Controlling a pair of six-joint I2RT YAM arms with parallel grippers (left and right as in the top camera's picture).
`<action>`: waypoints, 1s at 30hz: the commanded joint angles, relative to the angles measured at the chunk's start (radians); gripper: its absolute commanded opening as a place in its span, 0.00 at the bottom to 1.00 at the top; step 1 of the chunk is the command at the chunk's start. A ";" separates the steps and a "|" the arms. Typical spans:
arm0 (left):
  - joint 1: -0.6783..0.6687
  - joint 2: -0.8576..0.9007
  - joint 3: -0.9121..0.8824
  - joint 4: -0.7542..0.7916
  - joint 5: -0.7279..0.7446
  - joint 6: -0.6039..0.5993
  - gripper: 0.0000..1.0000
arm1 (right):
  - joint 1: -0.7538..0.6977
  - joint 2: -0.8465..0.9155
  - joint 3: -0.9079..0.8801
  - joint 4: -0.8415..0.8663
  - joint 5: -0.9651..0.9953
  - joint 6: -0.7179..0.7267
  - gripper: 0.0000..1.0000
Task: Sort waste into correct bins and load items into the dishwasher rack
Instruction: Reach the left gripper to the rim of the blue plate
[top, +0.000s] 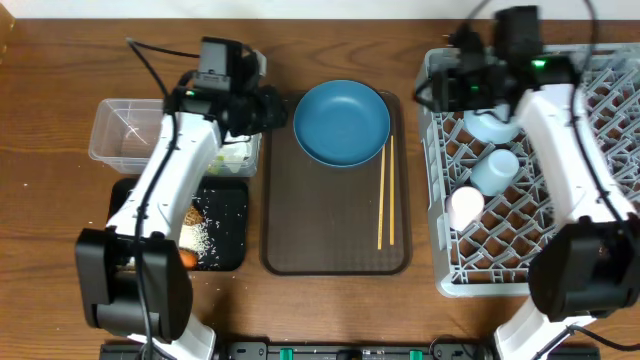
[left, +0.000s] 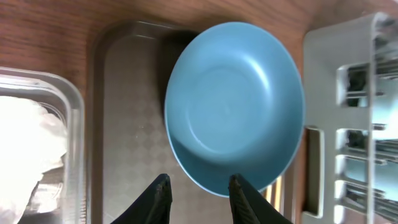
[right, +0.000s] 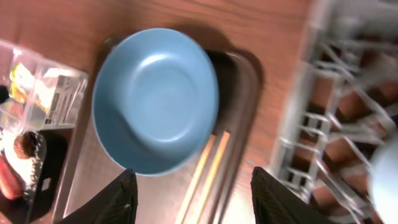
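Waste (right: 37, 93) is judged sorted: paper (left: 31, 137) in the clear tub (top: 110, 140), crumbs (top: 205, 235) and an orange piece (top: 188, 260) in the black tray (top: 230, 200). Left gripper (left: 199, 177) is held parted, empty, over the plate (top: 341, 122) rim; plate and chopsticks (top: 386, 190) are not yet loaded from the brown tray (top: 335, 250). Bowl (top: 490, 125) and two cups (top: 495, 170) are seated in the dishwasher rack (top: 600, 90); right gripper (right: 199, 199) is spread wide, empty.

Brown tray (top: 335, 225) (on wooden table (top: 60, 65))
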 joint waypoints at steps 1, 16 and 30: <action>-0.053 0.045 -0.004 -0.001 -0.185 0.001 0.33 | 0.071 -0.009 0.018 0.009 0.122 -0.007 0.52; -0.100 0.283 -0.004 0.190 -0.248 -0.101 0.45 | 0.114 -0.009 0.018 -0.071 0.195 -0.008 0.54; -0.117 0.301 -0.004 0.189 -0.248 -0.100 0.32 | 0.114 -0.009 0.018 -0.131 0.196 -0.008 0.56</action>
